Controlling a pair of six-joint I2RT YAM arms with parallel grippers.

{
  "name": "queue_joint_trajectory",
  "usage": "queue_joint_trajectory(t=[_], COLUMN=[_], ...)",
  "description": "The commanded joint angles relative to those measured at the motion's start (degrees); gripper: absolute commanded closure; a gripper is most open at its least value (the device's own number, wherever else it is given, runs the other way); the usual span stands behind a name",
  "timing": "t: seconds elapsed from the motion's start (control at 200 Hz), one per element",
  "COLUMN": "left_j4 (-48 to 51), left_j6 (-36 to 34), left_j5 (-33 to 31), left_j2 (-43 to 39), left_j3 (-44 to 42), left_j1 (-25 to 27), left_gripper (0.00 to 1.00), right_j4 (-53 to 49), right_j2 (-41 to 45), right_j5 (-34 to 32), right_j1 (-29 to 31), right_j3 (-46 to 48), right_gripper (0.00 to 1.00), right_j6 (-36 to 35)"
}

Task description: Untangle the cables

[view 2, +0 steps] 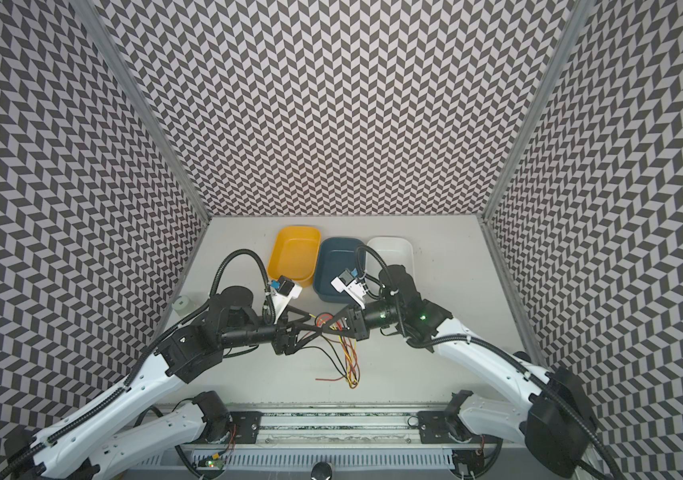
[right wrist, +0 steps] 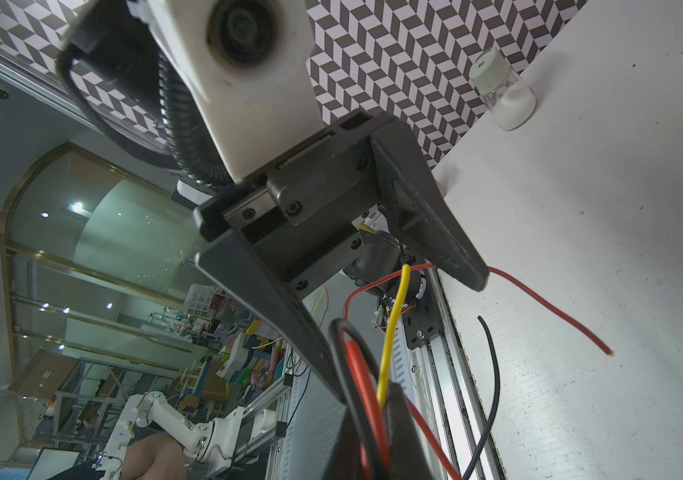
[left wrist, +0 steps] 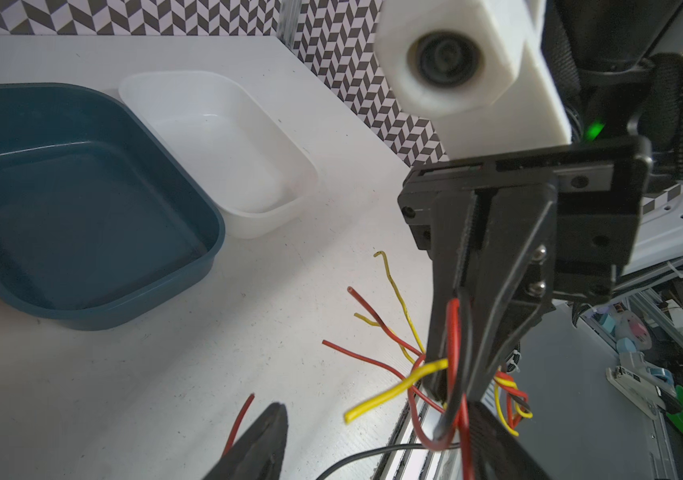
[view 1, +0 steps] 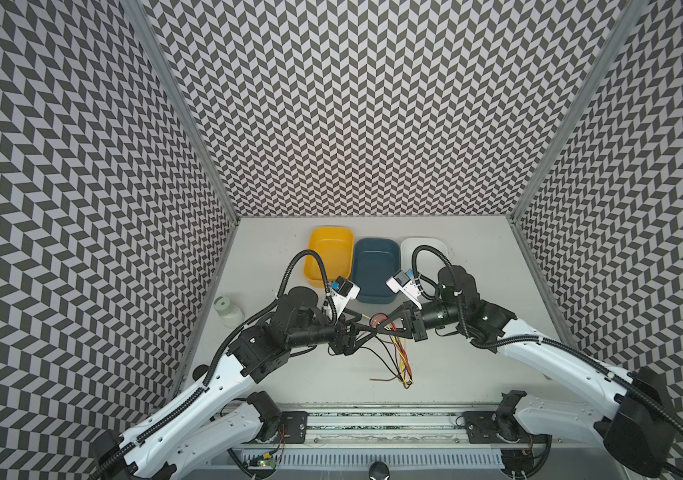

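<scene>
1. Closest to the front is the metal rail (view 1: pixel 373 424) that both arms are mounted on. It runs along the near edge of the white bench (view 1: pixel 477 374).
2. Just past that, the loose tails of the cables (view 1: pixel 399 355) fan out over the bench. There's red, orange, yellow and a black one, plus a brownish end pointing off to the left. You get the same bunch in both top views (view 2: pixel 348 357).
3. Follow the tails back and they gather into one bundle about mid-bench, right where the two arms meet tip to tip.
4. The right gripper (view 1: pixel 389 326) is clamped down on the cables. The left wrist view shows it best (left wrist: pixel 456 374). Its fingers are pressed together, a red and a black strand loop out past the tips, and a yellow one pokes out sideways.
5. The left gripper (view 1: pixel 367 328) is nose to nose with it, and it's released. In the right wrist view (right wrist: pixel 406 332) its two fingers stand well apart. Red and yellow strands run through the gap, and neither finger is pinching them that I can see.
6. Over to the left by the side wall there's a small jar (view 1: pixel 227 309) with a pale green lid and white stuff inside. It's upright and well apart from the cables.
7. Farther back are three trays in a row: a yellow tray (view 1: pixel 329 249), a dark blue tray (view 1: pixel 373 266) and a white tray (view 1: pixel 423 245). The rims are touching or near enough, and the wrist cameras cover their near ends from above.
8. Behind everything are the chevron-pattern walls (view 1: pixel 373 124).
</scene>
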State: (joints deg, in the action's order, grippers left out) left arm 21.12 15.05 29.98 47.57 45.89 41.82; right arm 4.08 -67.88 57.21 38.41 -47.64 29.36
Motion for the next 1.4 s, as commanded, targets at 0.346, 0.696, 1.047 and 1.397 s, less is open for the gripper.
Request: queue_joint_trajectory(t=[0.346, 0.696, 1.047, 1.397], left_j4=[-2.1, -1.6, 2.0, 3.9], left_j6=[0.5, 0.7, -1.5, -2.8], left_j5=[2.3, 0.6, 3.2, 2.6], left_j2=[1.4, 1.1, 3.8, 2.6], left_j3=[0.4, 0.4, 2.0, 2.0], left_j1=[-0.7, -0.8, -0.8, -0.7], left_gripper=[0.65, 0.7, 0.64, 1.0], right_j4=[-2.0, -2.6, -4.1, -4.4], right_j2=[-2.0, -1.9, -1.3, -2.4], right_j5=[5.7, 6.4, 7.2, 7.2], right_j1=[1.7, 2.1, 2.5, 2.6], right_j3=[-1.9, -1.8, -3.0, -3.8], right_gripper=[1.0, 1.0, 1.0, 1.0], right_j6=[-6.8, -7.6, -8.5, -8.6])
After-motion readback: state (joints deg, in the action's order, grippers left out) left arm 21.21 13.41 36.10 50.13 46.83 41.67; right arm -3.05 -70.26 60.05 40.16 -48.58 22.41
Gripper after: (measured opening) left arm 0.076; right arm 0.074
